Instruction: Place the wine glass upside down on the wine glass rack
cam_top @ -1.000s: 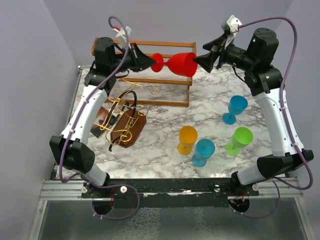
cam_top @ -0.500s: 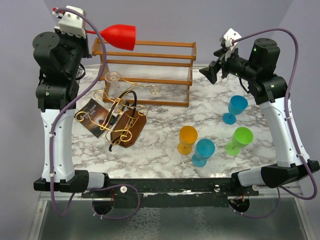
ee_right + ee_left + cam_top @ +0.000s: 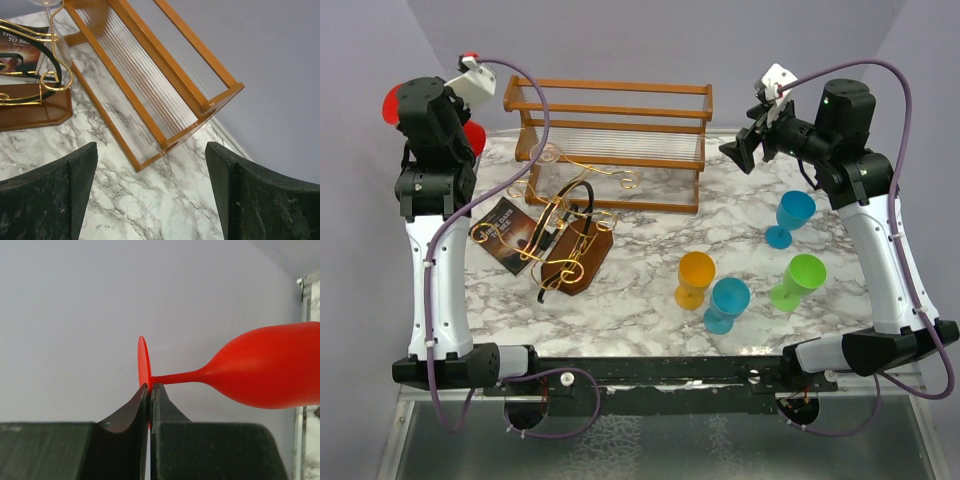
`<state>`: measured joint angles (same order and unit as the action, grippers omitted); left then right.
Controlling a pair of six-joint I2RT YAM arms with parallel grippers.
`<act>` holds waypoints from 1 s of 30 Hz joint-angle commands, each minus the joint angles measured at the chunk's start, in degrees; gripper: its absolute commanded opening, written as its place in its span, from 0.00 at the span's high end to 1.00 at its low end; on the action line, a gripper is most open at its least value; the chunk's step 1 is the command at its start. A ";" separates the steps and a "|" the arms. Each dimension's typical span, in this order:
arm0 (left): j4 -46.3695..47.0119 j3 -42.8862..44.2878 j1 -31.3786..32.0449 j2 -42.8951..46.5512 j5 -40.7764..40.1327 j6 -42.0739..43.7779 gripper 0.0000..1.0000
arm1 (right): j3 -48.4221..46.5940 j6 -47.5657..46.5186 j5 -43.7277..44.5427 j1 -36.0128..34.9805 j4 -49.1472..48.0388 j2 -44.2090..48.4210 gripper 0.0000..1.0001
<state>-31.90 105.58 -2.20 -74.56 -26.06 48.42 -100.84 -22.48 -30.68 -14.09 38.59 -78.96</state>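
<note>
The red wine glass [image 3: 270, 367] lies sideways in the air, its bowl to the right in the left wrist view. My left gripper [image 3: 150, 388] is shut on the rim of its round foot [image 3: 143, 365]. In the top view the raised left arm hides most of the glass. Only the foot [image 3: 392, 103] and part of the bowl [image 3: 475, 138] show, at the far left above the table's back corner. The gold wire rack [image 3: 565, 222] stands on its dark brown base [image 3: 580, 262], right of and nearer than the glass. My right gripper [image 3: 735, 150] is open and empty, high over the back right.
An orange-brown slatted frame [image 3: 610, 130] stands at the back. Blue [image 3: 795, 215], green [image 3: 800, 280], orange [image 3: 695, 278] and teal [image 3: 727, 303] cups stand at the right. A dark booklet [image 3: 503, 232] lies left of the rack. A clear glass [image 3: 50, 27] is at the rack's top.
My left arm has swung the red glass leftward, from above the frame's left end to the far left beside the arm. The right arm has hardly moved.
</note>
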 commanded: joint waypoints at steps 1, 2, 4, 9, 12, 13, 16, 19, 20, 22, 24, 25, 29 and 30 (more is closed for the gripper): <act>-2.61 -3.16 -0.18 0.93 -3.70 11.91 1.00 | 1.33 -0.66 -0.08 0.01 0.44 1.38 0.12; -4.21 -3.82 -0.11 0.87 -2.60 13.01 1.00 | 1.56 -0.64 -0.17 0.01 0.44 1.57 0.12; -7.89 -5.90 0.03 0.79 -1.00 15.80 1.00 | 1.96 -0.85 -0.21 0.00 0.35 1.97 0.12; -14.60 -11.63 2.62 0.57 -0.81 22.02 1.00 | 3.12 -1.36 -0.06 -0.06 0.35 2.62 0.12; -17.12 -12.08 4.30 0.58 1.58 22.59 1.00 | 3.53 -1.35 -0.21 0.02 0.26 2.67 0.12; -17.81 -11.95 4.83 0.63 2.51 22.59 1.00 | 3.58 -1.27 -0.32 0.02 0.22 2.69 0.12; -20.38 -11.54 6.55 0.80 5.03 23.08 1.00 | 3.61 -1.18 -0.92 0.00 0.21 2.50 0.11; -21.69 -12.00 8.11 1.52 7.86 23.40 1.00 | 3.69 -1.08 -1.33 0.02 0.17 2.41 0.11; -22.25 -12.20 8.51 1.79 8.95 23.58 1.00 | 3.71 -1.10 -1.32 0.02 0.17 2.34 0.11; -23.34 -12.74 9.37 2.32 10.79 24.17 1.00 | 3.72 -1.12 -1.41 0.00 0.17 2.32 0.11; -23.89 -13.29 10.31 2.70 11.97 24.51 1.00 | 3.71 -1.08 -1.57 -0.03 0.17 2.32 0.11; -24.22 -13.56 10.69 2.94 12.61 24.85 1.00 | 3.78 -1.07 -1.62 -0.03 0.24 2.33 0.11; -26.44 -14.37 12.11 3.52 14.31 26.82 1.00 | 4.10 -1.08 -1.61 0.02 0.18 2.63 0.11; -26.91 -14.50 12.42 3.59 14.37 27.33 1.00 | 4.22 -1.16 -1.47 0.02 0.15 2.73 0.11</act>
<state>-55.72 92.07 9.10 -72.64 -15.53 72.84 -97.36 -23.24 -30.98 -14.09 39.11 -77.60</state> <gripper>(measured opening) 0.028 0.887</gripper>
